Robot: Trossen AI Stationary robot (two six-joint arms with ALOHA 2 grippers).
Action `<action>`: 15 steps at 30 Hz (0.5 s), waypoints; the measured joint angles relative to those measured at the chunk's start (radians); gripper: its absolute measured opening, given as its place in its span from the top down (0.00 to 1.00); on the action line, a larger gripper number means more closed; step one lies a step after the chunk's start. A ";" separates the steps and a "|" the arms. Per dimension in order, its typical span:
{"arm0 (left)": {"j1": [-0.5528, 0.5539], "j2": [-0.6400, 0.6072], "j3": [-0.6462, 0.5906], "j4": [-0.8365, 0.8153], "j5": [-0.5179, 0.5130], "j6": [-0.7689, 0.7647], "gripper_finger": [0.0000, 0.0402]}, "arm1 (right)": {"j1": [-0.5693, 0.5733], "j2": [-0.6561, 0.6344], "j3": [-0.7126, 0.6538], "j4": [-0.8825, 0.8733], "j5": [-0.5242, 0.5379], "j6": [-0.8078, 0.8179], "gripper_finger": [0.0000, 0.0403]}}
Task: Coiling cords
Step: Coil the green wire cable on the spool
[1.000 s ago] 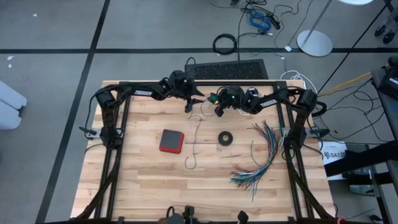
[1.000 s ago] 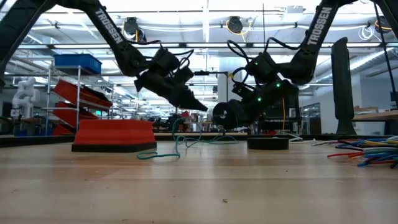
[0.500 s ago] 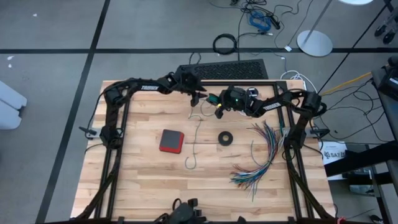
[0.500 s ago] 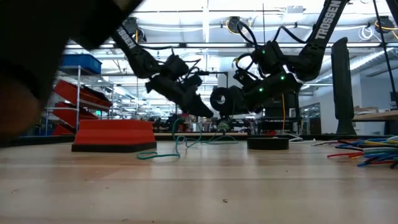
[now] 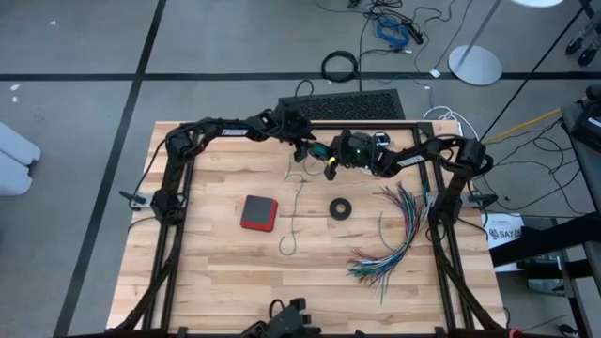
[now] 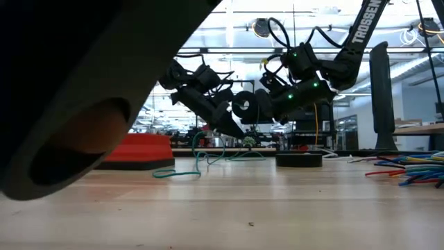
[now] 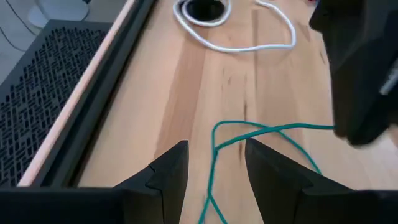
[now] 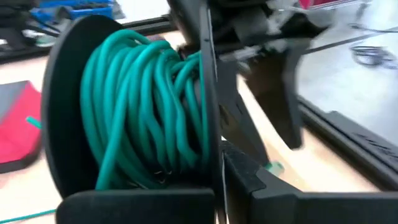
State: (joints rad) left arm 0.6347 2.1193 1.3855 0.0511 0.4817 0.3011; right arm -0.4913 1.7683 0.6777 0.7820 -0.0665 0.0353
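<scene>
A black spool (image 8: 143, 106) wound with the teal-green cord hangs over the far middle of the table (image 5: 216, 272), with my right gripper (image 5: 332, 161) shut on it. The cord's loose length (image 5: 293, 211) trails from there over the wood toward the near edge. My left gripper (image 7: 214, 171) is open just left of the spool (image 6: 246, 105), slanting down. A loop of the teal cord (image 7: 217, 134) on the table shows between its fingers, untouched. The white cord (image 7: 249, 45) lies beyond, joined to a round black-and-white piece (image 7: 202, 9). My right gripper pinches one black flange of the spool (image 8: 210, 124) by its rim between its two fingers (image 8: 261, 180). It reaches in from the table's right side, slanting slightly down. The spool is lifted clear of the table, axis about level, with teal turns wound on its core.
A red box (image 5: 258, 212) sits left of the loose cord and a small black ring (image 5: 340, 207) right of it. A fan of multicoloured wires (image 5: 394, 235) covers the right side. A large dark blurred thing (image 6: 76, 90) fills the left of the low view.
My left gripper has gone toward the table's right edge, nearing the spool, and has sunk a little while rolling. My right gripper has tipped upward and risen slightly with the spool. A dark blurred thing has come up close in the low view.
</scene>
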 joint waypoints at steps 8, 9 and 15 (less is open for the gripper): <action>-0.028 0.000 -0.002 -0.019 -0.067 0.046 0.59 | 0.024 0.000 0.000 0.031 -0.041 0.018 1.00; -0.029 0.000 -0.002 -0.019 -0.072 0.047 0.59 | 0.026 0.000 0.000 0.033 -0.043 0.022 1.00; -0.030 0.000 -0.002 -0.011 -0.110 0.039 0.59 | 0.036 0.000 0.000 0.040 -0.044 0.029 1.00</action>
State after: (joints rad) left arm 0.6043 2.1193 1.3838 0.0403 0.3721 0.3397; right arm -0.4555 1.7683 0.6777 0.8220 -0.1104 0.0638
